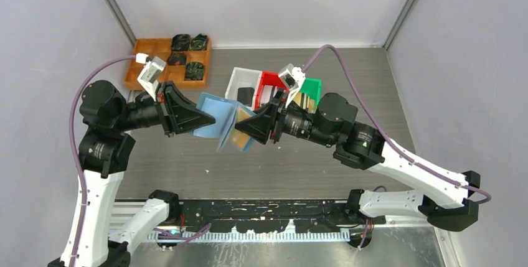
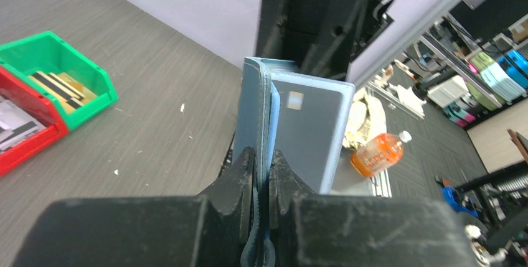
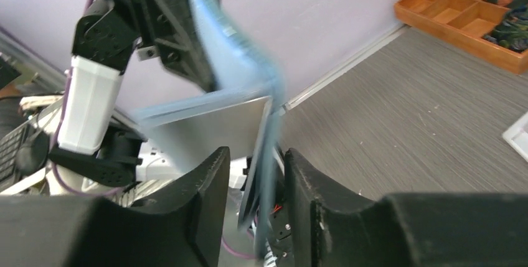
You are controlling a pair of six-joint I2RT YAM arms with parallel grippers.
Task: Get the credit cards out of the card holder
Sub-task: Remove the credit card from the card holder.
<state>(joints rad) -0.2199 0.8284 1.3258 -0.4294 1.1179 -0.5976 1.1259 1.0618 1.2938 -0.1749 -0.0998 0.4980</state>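
So the left fingers are clamped on the card holder, mid-air at centre frame, above the surface. The right fingers straddle its edge by a credit card; too blurry to call the grip.

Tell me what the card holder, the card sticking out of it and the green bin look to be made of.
Card holder: soft slate-blue material, perhaps faux leather. It is matte, with layered edges, and its flap bends open in the right wrist view.
Card: thin stiff plastic by the look, with a smooth grey face, a slight sheen and a small chip.
Green bin: hard moulded plastic, with glossy, even walls.
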